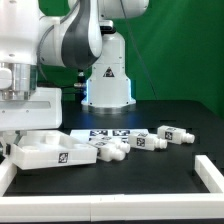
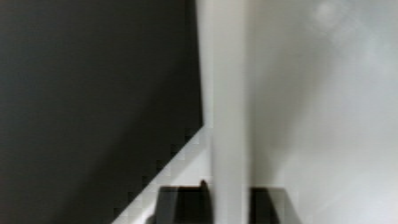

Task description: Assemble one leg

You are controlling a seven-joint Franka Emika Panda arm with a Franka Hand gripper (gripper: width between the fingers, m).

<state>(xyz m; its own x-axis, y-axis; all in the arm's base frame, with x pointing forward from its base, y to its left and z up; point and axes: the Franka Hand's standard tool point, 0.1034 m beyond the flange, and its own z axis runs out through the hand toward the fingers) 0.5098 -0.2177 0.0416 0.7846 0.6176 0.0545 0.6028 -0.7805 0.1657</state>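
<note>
Several small white legs with black-and-white tags lie in a row on the black table in the exterior view: two [image 1: 108,152] next to the tray-like piece, one [image 1: 141,141] in the middle and one [image 1: 177,134] toward the exterior view's right. None is held. My gripper [image 1: 22,126] is far from them, at the left end of the large white square tray-like piece [image 1: 50,151]. In the wrist view my gripper [image 2: 224,208] has its dark fingers [image 2: 183,207] on either side of that piece's raised rim [image 2: 222,110], closed against it.
The marker board [image 1: 100,133] lies behind the legs. A low white rail [image 1: 209,172] runs along the table's right and front edges. The robot's base [image 1: 107,85] stands at the back.
</note>
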